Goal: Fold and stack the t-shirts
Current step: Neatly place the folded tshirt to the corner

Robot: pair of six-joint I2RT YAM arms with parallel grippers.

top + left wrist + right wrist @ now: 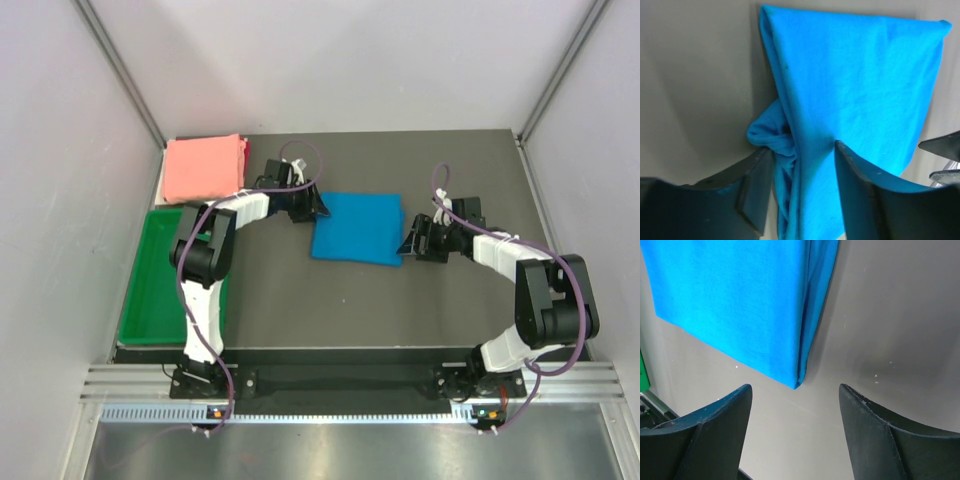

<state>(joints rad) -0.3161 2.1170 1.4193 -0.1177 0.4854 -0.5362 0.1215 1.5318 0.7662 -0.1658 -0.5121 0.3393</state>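
Blue t-shirt (357,228) folded | left tool (308,206) wide, straddling its edge | right tool (411,240) wide, just off corner

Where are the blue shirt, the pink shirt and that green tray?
blue shirt (357,228): overhead view, middle of the folded cloth.
pink shirt (205,167): overhead view, middle of the folded cloth.
green tray (155,280): overhead view, bare floor of the tray.

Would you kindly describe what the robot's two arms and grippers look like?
The left arm and right arm alternate white and black segments. A purple cable loops along each. The left gripper and right gripper are black, with dark, wedge-shaped tapering fingers.
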